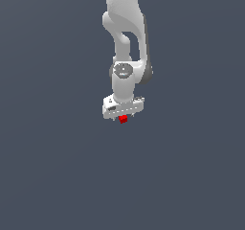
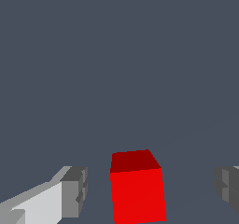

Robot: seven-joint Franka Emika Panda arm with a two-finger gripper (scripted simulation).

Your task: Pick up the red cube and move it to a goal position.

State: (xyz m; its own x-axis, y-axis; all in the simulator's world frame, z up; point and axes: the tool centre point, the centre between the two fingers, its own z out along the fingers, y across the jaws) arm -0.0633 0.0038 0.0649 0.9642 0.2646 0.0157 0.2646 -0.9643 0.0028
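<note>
**Gripper straddling cube, fingers not yet on it**

Exterior view: the Panda arm (image 1: 125,37) hangs straight down, wrist vertical, with the white gripper (image 1: 123,117) directly over the red cube (image 1: 123,120). The cube pokes out just below the hand body, roughly centred under it. The uniform grey ground (image 1: 57,176) gives no shadow or contact cue, so I cannot tell from this view whether the cube rests on the surface or is raised.

Wrist view: the fingers are spread. One grey finger pad (image 2: 74,190) stands to one side of the cube (image 2: 137,192), the other (image 2: 228,188) to the opposite side, with visible gaps on both. The gap on the second side is clearly wider, so the cube sits off-centre between the pads. Nothing is pinched.

Judgement: the top-down, straddling pose looks set for a squeeze across two opposite cube faces; the spread leaves clearance for descent. The off-centre position may push the cube sideways as the fingers come together.

Cube appearance: bright plain red, sharp edges, darker top face, lit front face, no markings. Much narrower than the gripper. No goal marker visible in either view.
</note>
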